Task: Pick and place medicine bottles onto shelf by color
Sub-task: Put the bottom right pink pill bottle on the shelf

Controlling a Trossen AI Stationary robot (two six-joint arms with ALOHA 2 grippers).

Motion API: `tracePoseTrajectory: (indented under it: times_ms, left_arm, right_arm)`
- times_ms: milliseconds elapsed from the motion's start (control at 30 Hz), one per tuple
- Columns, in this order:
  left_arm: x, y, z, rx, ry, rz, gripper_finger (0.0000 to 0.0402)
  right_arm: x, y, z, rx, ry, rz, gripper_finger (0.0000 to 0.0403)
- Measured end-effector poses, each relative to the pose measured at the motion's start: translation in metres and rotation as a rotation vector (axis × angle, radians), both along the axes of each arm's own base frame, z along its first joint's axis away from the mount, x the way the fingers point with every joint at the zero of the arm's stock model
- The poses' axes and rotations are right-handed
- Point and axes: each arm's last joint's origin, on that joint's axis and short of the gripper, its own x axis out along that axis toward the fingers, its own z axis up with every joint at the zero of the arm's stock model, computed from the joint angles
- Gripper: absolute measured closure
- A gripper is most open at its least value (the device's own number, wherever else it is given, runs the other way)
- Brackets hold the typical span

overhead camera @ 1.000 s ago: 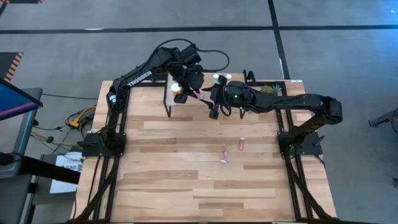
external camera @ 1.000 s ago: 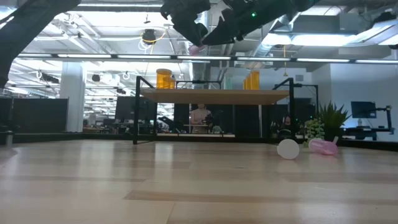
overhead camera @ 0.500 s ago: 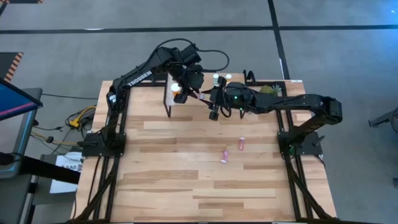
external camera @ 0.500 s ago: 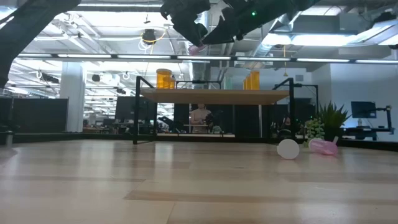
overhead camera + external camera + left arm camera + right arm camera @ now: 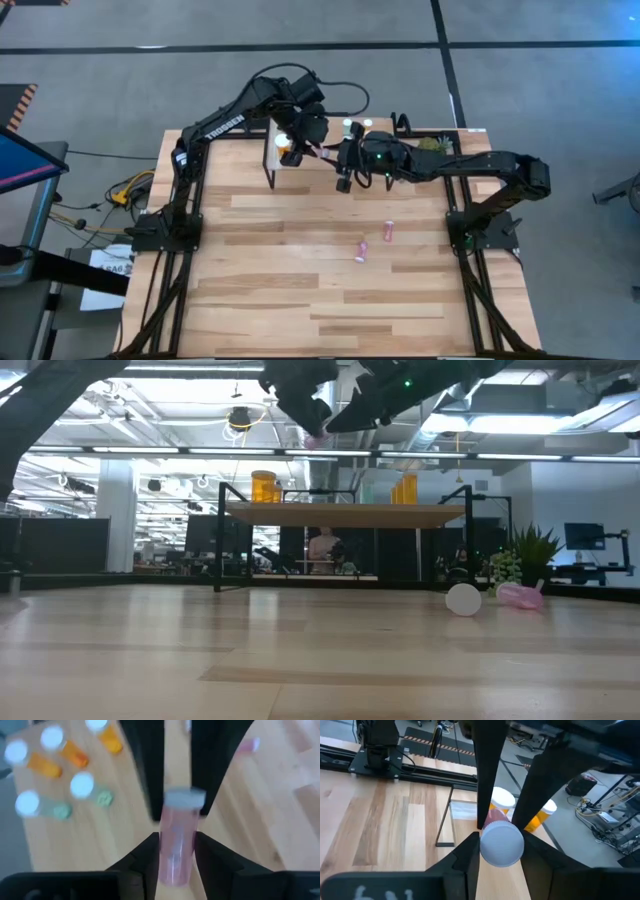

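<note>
Right claw (image 5: 501,851) newly closing on pink bottle (image 5: 176,840) above shelf (image 5: 345,515) edge.

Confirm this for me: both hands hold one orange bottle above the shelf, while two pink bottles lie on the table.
Wrong colour: the bottle gripped by the left hand and the right hand is pink, not orange, as the left wrist view shows. The rest holds: it is above the shelf, and two pink bottles lie on the table.
</note>
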Motion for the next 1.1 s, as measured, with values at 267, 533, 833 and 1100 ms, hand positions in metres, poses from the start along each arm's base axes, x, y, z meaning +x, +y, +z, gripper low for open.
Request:
tracePoseTrajectory:
  times_ms: [267,533,833,1100]
  left_arm:
    - [-0.002,0.004,-0.001,0.113,0.069,0.086,0.0247]
    - [-0.014,0.002,0.016,0.169,0.032,0.108,0.0213]
    - [-0.053,-0.013,0.075,0.140,-0.267,0.078,0.0211]
    - [-0.058,-0.019,0.081,0.076,-0.307,0.038,0.0211]
  right_arm:
    - [0.000,-0.001,0.000,-0.003,-0.001,-0.015,0.0265]
    - [-0.002,-0.006,0.000,-0.002,-0.002,-0.026,0.0263]
    - [-0.004,-0.013,-0.001,0.010,0.009,-0.036,0.0264]
    - [-0.004,-0.013,-0.001,0.013,0.012,-0.038,0.0265]
